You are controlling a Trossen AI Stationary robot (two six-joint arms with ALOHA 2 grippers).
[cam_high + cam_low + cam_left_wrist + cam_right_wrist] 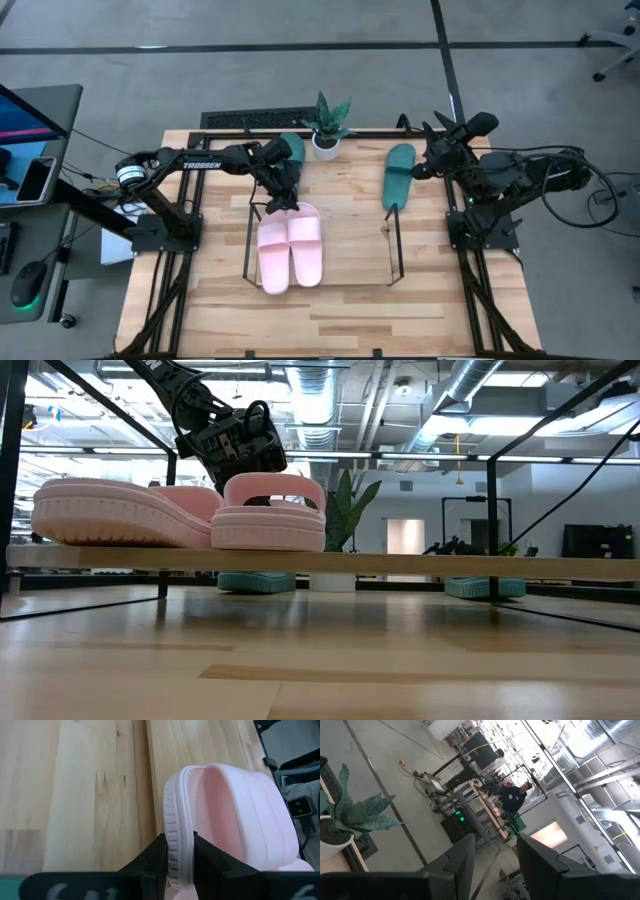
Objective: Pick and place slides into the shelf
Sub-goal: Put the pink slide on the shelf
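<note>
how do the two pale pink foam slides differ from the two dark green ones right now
The two pale pink foam slides lie side by side, touching, on the black wire shelf; the two dark green foam slides lie far apart, either side of the potted plant. The left gripper pinches one pink slide's toe end; no gripper holds a green one, and the right gripper is open, pointing away. All share the wide-strap shape.
</note>
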